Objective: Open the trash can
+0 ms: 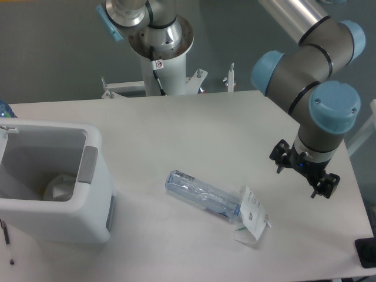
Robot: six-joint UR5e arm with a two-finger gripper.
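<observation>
The gripper [304, 175] hung above the tabletop [194, 129] near its right edge, its two black fingers spread wide, holding and touching nothing. Toward the middle of the tabletop, nearer the front edge, lay a clear plastic bottle [201, 193] with a blue tint, crumpled and on its side, with a white paper label [252, 218] at its right end. The trash can [56, 188] stood at the left edge near the front corner: a boxy white plastic bin with rounded corners and a grey button strip [89, 164] on its rim, its top open, with something pale and crumpled inside.
</observation>
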